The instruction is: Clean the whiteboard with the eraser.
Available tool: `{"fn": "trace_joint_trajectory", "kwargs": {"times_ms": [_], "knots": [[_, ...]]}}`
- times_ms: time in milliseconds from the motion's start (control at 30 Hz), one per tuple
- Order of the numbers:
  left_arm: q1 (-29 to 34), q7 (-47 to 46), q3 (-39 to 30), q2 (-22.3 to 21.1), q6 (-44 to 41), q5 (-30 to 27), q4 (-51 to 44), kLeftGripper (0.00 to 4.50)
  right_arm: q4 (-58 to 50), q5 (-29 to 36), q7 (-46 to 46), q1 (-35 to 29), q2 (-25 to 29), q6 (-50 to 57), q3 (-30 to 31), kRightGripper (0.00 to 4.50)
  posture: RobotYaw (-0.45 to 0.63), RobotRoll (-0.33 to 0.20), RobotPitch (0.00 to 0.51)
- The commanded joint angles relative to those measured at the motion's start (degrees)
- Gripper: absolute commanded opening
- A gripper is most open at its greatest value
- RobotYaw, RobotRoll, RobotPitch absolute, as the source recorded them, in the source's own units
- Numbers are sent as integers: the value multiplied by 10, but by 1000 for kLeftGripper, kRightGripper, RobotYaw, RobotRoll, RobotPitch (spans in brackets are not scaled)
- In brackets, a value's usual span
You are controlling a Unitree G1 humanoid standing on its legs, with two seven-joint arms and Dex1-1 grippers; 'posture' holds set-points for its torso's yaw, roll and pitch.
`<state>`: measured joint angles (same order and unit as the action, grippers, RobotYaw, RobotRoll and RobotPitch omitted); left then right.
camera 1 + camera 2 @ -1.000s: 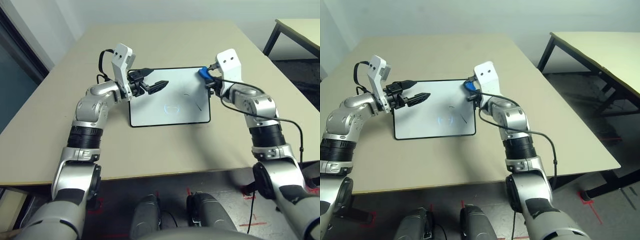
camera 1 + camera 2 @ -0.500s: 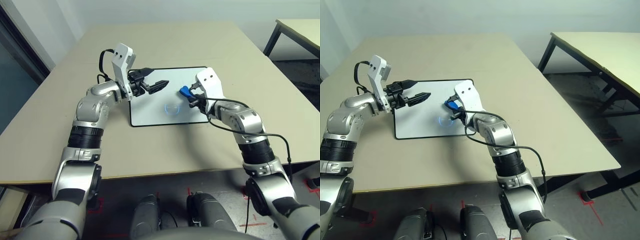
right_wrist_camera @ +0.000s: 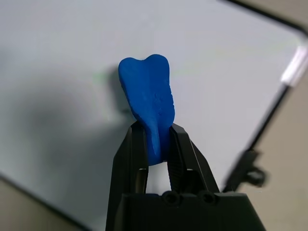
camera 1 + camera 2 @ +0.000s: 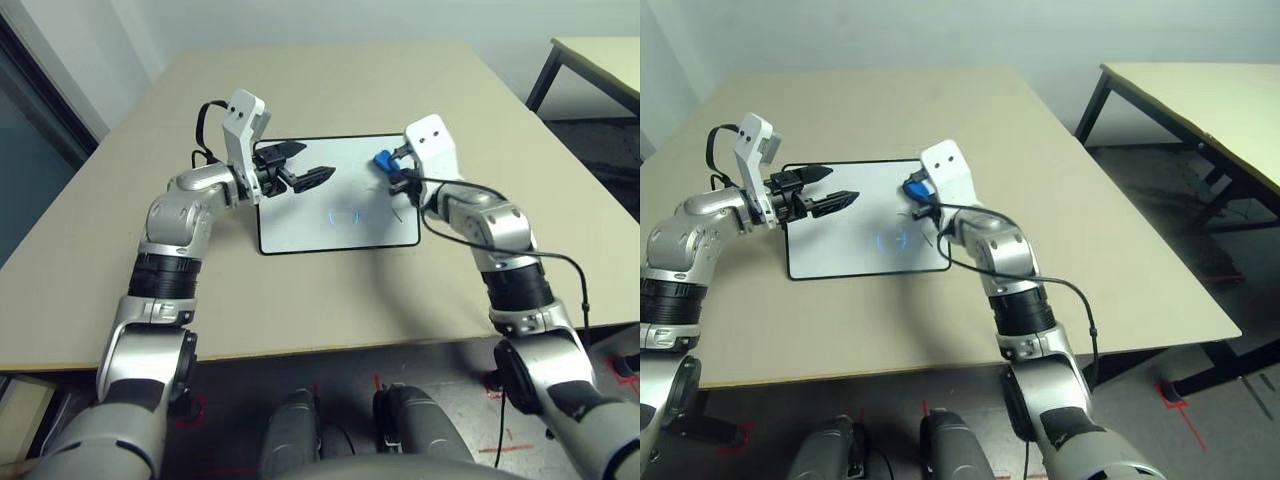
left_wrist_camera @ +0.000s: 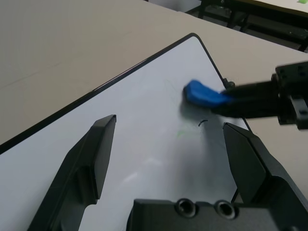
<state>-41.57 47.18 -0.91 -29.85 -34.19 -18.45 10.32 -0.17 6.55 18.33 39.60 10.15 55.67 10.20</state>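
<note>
The whiteboard [image 4: 330,190] lies flat on the tan table, black-framed, with faint pen marks near its middle [image 4: 343,216]. My right gripper [image 4: 393,172] is shut on the blue eraser [image 4: 382,160], holding its tip above the board's far right part. In the right wrist view the eraser [image 3: 147,96] stands squeezed between the two black fingers [image 3: 126,159] above the white surface. My left gripper [image 4: 312,162] hovers open over the board's far left part, pointing toward the eraser [image 5: 204,94], with nothing between its fingers [image 5: 96,149].
The tan table [image 4: 300,300] stretches wide around the board on every side. A second table [image 4: 600,55] with black legs stands off to the far right, across a gap of floor.
My right gripper swept the eraser from the board's far right corner toward the middle, then back toward the far right. The left arm has barely moved.
</note>
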Motion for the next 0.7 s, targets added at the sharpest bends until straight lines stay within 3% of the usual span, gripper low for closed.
{"fn": "trace_joint_trajectory", "kwargs": {"times_ms": [33,167,467,700], "knots": [[10,5,8,-8,-15,-1,-15,4500,-11,1,10,-16,2,35,26,567,-13,0,45],[14,7,8,-11,-24,-1,-24,4500,10,-8,16,-5,19,22,27,567,-9,0,46],[19,7,11,-10,-34,-2,-38,4500,115,-70,44,97,121,-117,30,566,-17,0,51],[23,6,10,-9,-41,-5,-47,4500,76,-76,97,79,122,-109,66,566,-19,0,52]]}}
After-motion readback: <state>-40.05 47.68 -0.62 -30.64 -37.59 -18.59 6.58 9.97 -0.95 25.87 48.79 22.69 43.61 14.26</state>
